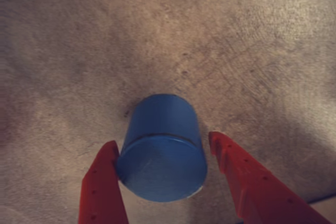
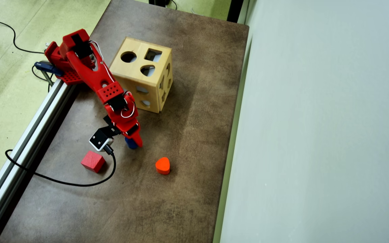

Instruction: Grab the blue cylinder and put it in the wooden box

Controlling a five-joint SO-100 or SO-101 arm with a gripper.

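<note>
The blue cylinder (image 1: 163, 150) stands on the brown surface (image 2: 187, 189), flat round end up, in the open stretch between the wooden box (image 2: 140, 79) and the two other blocks — the red cube (image 2: 93, 161) and the orange rounded-triangle block (image 2: 162, 165) lie apart from it, nearer the bottom of the overhead view. It looks like a small solid painted block: stiff, light, nothing to crush, but with a smooth curved wall that a flat finger could let roll or squirt out if the pinch lands off-centre. The sensible hold, to my eye, is across the full width of the curved side, partway down the wall rather than at the top rim, so that it stays upright for the carry to the box. The tool (image 1: 164, 140) is spread a little wider than the block and straddles it. In the wrist view the finger on the left (image 1: 102, 182) sits against the cylinder's wall or very nearly so, while the finger on the right (image 1: 247, 177) stands off with a sliver of surface showing between — so nothing is pinched yet. In the overhead view the arm (image 2: 96, 79) reaches down past the box, and only a bit of blue (image 2: 131, 144) shows beside the red fingertip. The lift has not begun; closing the gap evenly is what the moment seems to want.
</note>
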